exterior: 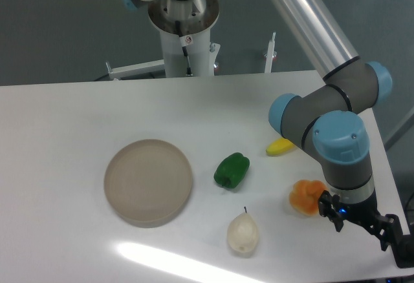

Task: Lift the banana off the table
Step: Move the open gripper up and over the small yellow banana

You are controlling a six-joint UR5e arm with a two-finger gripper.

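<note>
- The hand (365, 221) hangs well above the bench's (77, 115) near right corner, just past the lumpy orange fruit (305, 196); only dark parts of it show below the blue-capped wrist (341, 142), so whether its fingers are spread or pressed together I cannot tell, though nothing appears to be held.
- The banana (279, 146) lies flat on the bench, further back and to the left of the hand; its right end is hidden behind the grey elbow of the arm, and only the left, blunter portion shows; it touches no other object.
- The step in hand, as I judge it, is the approach: the hand is not yet over the fruit and must be carried back across the orange fruit without brushing it; travelling first, then descending looks the safer order.
- For a sound grasp the fingers should be opened wide and turned to close across the banana's short width near its middle; closing along its length would likely make the smooth skin slip or pivot.
- Descend straight down and stop just short of the bench; the fruit lies low, so a shallow grip may only pinch its crown.
- The green pepper (231, 170), the pale pear (242, 232) and the round beige plate (149, 181) lie well apart to the left, out of the path.
</note>
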